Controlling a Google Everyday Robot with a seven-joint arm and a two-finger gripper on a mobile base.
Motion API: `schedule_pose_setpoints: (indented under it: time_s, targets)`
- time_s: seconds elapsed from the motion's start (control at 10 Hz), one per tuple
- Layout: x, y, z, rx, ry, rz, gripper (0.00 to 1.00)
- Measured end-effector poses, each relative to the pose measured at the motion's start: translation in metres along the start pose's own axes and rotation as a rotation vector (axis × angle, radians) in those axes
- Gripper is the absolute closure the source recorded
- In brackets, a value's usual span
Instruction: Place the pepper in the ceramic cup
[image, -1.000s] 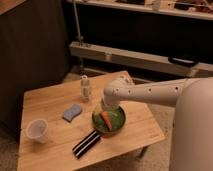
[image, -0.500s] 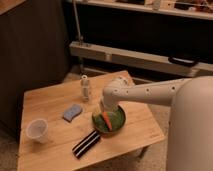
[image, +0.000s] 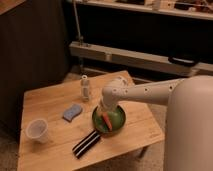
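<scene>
The pepper, small and orange-red, lies in the green pan near the middle of the wooden table. The ceramic cup, pale and round, stands upright near the table's front left corner, well apart from the pan. My gripper is at the end of the white arm that reaches in from the right. It hangs just above the pan's left part, right over the pepper's upper end. I cannot tell whether it touches the pepper.
A small white shaker stands behind the pan. A blue sponge lies between the shaker and the cup. The pan's black striped handle points to the table's front edge. A dark cabinet is at the left.
The gripper has moved slightly down and to the left, closer to the pepper in the pan. The pepper, cup and other things have not moved.
</scene>
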Motion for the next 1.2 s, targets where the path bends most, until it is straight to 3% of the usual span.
schedule_pose_setpoints:
  time_s: [1.2]
  targets:
    - [0.002,0.013,0.026,0.014,0.045,-0.043,0.41]
